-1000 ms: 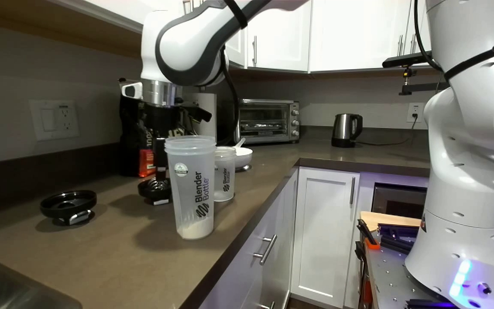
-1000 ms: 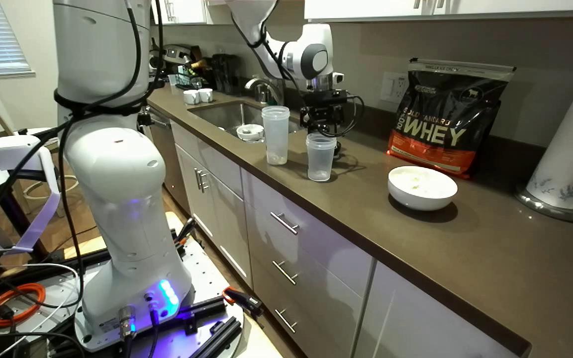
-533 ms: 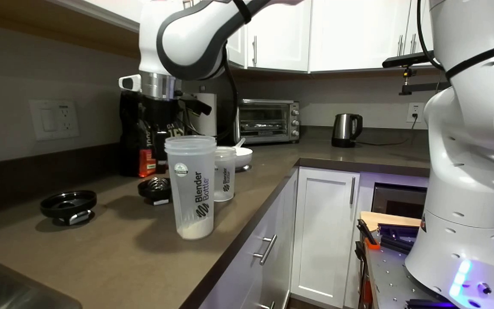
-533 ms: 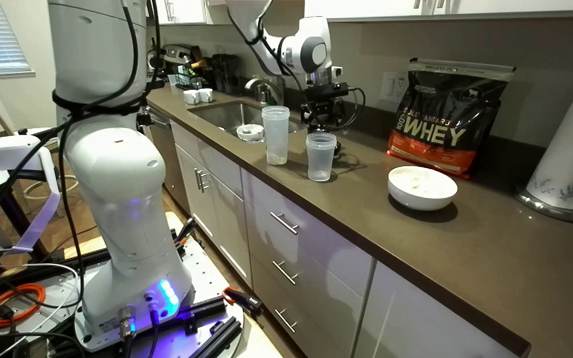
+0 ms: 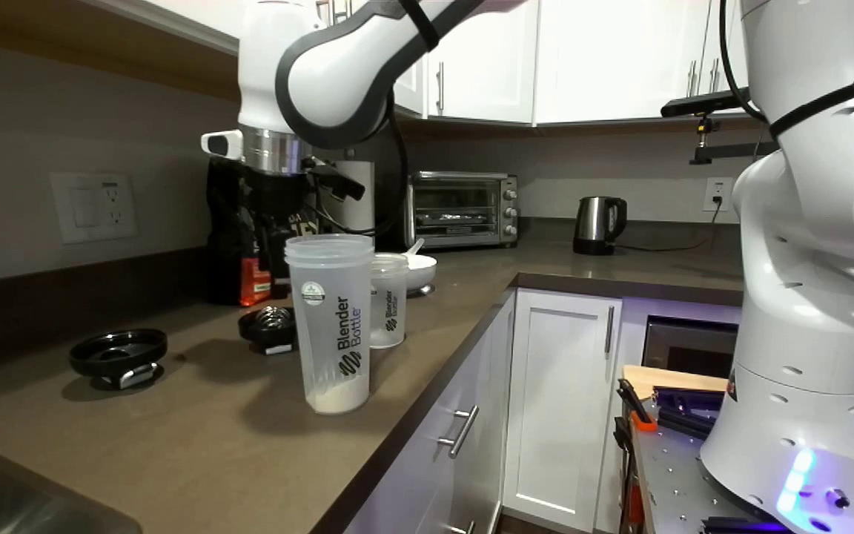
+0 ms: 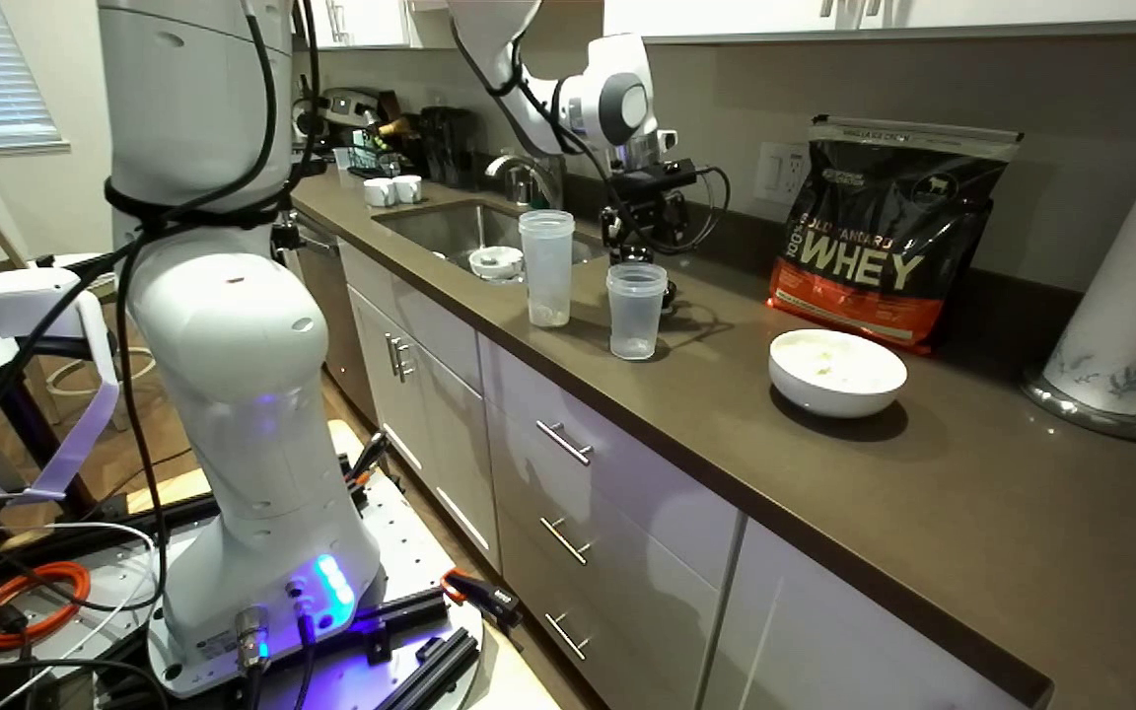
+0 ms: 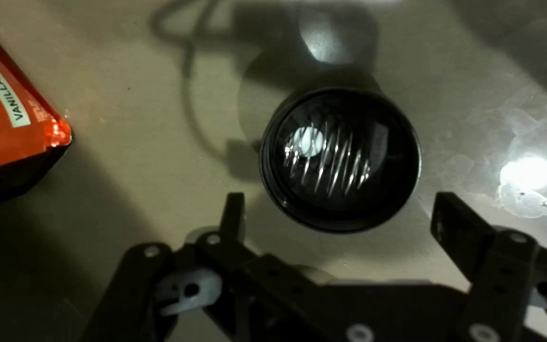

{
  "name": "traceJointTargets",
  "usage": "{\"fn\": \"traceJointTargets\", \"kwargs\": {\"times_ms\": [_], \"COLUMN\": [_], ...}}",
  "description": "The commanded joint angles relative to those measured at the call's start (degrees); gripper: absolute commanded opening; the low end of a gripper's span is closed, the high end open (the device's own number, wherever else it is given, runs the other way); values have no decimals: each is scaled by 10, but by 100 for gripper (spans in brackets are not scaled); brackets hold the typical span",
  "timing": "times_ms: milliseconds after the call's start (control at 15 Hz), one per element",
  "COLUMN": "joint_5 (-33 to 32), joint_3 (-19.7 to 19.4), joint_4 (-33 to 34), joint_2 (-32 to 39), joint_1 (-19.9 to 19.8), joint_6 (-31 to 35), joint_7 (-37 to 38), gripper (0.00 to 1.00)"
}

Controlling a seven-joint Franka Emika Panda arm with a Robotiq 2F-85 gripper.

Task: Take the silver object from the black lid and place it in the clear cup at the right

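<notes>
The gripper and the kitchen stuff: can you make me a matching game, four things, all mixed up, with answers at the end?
1. wire whisk ball
2. gripper
3. whey bag
4. paper towel roll

A. black and red-orange
B. white with leafy print
C. inside a black lid
D. open, holding nothing

Pairs: 1-C, 2-D, 3-A, 4-B

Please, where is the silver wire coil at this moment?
In the wrist view, the silver wire coil lies inside the black lid, right of the orange-and-black bag; in an exterior view, that lid sits just left of the tall printed cup.
</notes>
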Motion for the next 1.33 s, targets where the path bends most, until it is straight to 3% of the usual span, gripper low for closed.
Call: {"fn": "traceJointTargets", "kwargs": {"times_ms": [0,400,467,533,667,933,1133,1200,1267], "joint_5": [4,11,11,10,10,11,11,13,13], "joint_3": [9,14,15,16,17,17,18,19,19], "joint_4": [3,6,6,7,8,9,11,12,12], "joint_2": [14,31,32,34,36,38,41,42,42], "joint_1": [-14,-20,-21,-22,-24,-26,-27,-28,-29], "joint_6": [36,60,60,60,56,51,48,45,45], "joint_7": [-22,-26,-26,-26,-26,-26,-26,-27,-26], "gripper": [100,96,86,82,84,73,71,59,58]}}
